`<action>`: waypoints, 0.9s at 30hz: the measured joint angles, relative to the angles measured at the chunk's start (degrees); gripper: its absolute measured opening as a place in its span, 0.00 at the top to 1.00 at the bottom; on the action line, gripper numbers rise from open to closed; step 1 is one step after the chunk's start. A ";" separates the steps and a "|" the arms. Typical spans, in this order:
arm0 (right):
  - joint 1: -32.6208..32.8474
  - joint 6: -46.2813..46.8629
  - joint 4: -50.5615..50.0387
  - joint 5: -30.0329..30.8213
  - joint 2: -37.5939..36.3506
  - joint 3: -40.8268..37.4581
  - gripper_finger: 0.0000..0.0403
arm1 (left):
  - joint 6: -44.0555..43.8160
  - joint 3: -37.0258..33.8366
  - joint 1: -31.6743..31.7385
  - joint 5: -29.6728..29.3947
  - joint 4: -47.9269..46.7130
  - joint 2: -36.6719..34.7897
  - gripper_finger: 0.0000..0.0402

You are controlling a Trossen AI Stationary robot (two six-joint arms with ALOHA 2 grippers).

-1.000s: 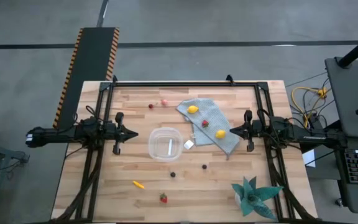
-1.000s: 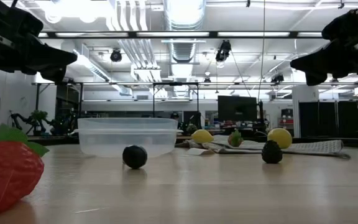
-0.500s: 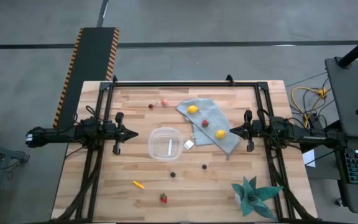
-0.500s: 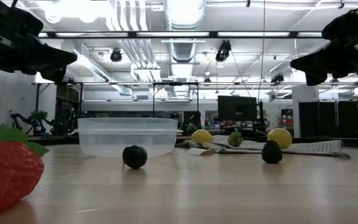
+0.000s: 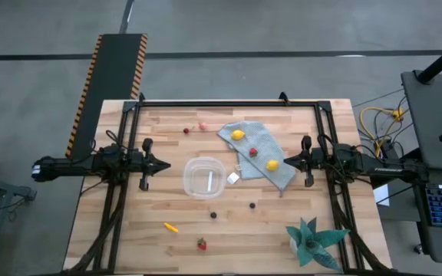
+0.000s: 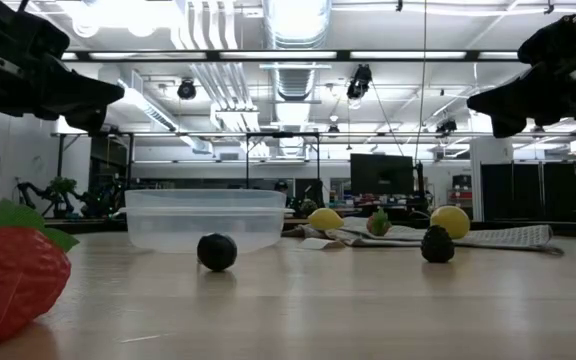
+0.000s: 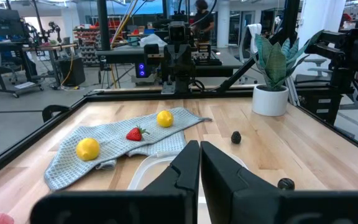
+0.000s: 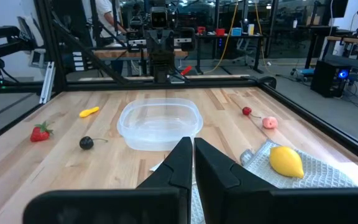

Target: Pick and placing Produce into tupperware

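Tupperware [image 5: 204,177]: mid-surface, holds no produce; nothing placed yet.
Produce, loose: two lemons [image 5: 238,135] and a strawberry [image 5: 252,152] on the grey cloth [image 5: 261,153]; two dark berries [image 5: 213,215] toward the near side; orange piece [image 5: 172,227] and second strawberry [image 5: 201,244] nearer the front edge; small red pieces [image 5: 202,126] at the far side.
Left gripper [image 5: 164,164]: raised at left of the tupperware, fingers together, empty.
Right gripper [image 5: 286,162]: raised above the cloth edge, fingers together, empty.
Step, as judged: first pick pending. Next needs fingers parted, descent onto a nearby piece.

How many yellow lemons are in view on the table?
2. Both lie on the grey-blue cloth: one lemon near its far end, the other lemon near the right gripper. None is in the tupperware.
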 joint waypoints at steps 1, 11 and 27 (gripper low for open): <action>-0.02 0.00 0.00 0.00 0.01 0.00 0.98 | -0.02 -0.01 0.00 0.00 0.00 0.00 1.00; 0.00 0.00 0.02 0.00 -0.01 0.00 0.98 | -0.04 0.00 -0.01 0.01 0.02 0.00 1.00; 0.00 0.02 1.45 -0.04 0.01 0.00 0.98 | -0.02 -0.04 -0.02 0.15 0.85 0.01 1.00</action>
